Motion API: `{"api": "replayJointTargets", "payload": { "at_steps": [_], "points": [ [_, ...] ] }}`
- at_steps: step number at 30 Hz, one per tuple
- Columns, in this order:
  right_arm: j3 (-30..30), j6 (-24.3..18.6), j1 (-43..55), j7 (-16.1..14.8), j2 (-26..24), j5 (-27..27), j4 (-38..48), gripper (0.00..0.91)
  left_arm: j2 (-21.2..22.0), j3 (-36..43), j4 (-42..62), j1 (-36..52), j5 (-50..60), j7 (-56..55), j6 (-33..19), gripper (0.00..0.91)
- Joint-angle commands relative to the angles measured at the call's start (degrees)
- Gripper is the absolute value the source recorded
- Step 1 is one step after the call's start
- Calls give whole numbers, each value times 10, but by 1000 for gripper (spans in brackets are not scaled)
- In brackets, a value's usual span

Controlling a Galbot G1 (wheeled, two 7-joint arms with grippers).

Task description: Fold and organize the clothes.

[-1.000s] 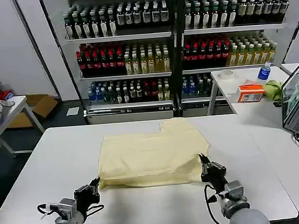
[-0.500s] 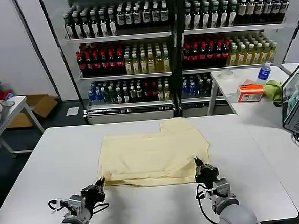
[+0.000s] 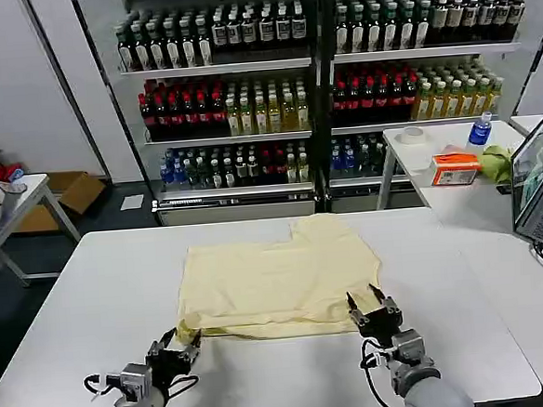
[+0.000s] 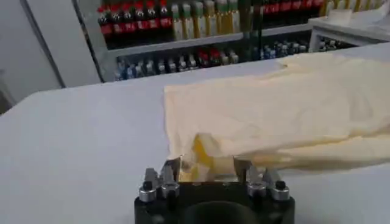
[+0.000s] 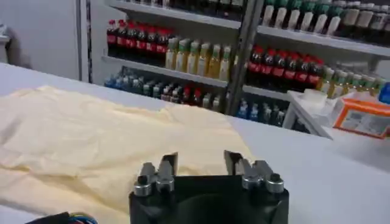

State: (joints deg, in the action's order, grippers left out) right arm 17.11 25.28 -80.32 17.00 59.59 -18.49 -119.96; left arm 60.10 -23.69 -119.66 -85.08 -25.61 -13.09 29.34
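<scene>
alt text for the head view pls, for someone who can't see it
A pale yellow T-shirt lies partly folded on a white table, with the left gripper and right gripper both open at its near corners. Behind the table stand shelves of bottles, and a laptop sits at the right.

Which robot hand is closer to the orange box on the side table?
Right. The right end effector sits at the T-shirt's near right corner, on the orange box's side; the left end effector is at the opposite corner.

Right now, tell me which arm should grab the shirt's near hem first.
Probably left: the left gripper is open with the T-shirt's near corner between its fingers. The right gripper, also open, sits at the opposite near corner, almost as ready.
</scene>
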Motion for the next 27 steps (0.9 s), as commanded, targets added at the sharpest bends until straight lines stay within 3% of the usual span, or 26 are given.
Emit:
{"api": "replayJointTargets", "payload": {
  "at_steps": [1, 11, 13, 15, 17, 19, 20, 21, 22, 24, 27],
  "points": [
    [46, 18, -35, 13, -1, -41, -11, 907, 10, -11, 21, 4, -12, 0, -2, 907],
    [44, 47, -16, 26, 10, -112, 21, 907, 9, -1, 66, 43, -38, 0, -7, 897],
    [38, 51, -11, 25, 14, -112, 29, 907, 9, 1, 71, 47, -38, 1, -13, 776],
    [35, 53, -10, 25, 16, -112, 30, 907, 9, 2, 73, 50, -39, 1, -17, 574],
    [29, 57, -8, 26, 20, -112, 34, 907, 8, 2, 75, 52, -40, 2, -20, 181],
    [25, 57, -7, 25, 21, -112, 38, 695, 7, 4, 77, 54, -40, 2, -22, 40],
    [24, 57, -7, 24, 21, -112, 39, 494, 7, 4, 78, 54, -40, 2, -23, 20],
    [22, 57, -6, 22, 21, -112, 40, 373, 6, 5, 81, 55, -40, 2, -25, 20],
    [21, 57, -4, 20, 21, -112, 41, 91, 6, 6, 81, 56, -39, 2, -27, 20],
    [16, 58, -1, 18, 22, -113, 44, 10, 6, 9, 84, 57, -40, 4, -30, 20],
    [10, 57, 6, 18, 24, -114, 49, 0, 6, 10, 86, 58, -40, 7, -30, 20]
  ]
}}
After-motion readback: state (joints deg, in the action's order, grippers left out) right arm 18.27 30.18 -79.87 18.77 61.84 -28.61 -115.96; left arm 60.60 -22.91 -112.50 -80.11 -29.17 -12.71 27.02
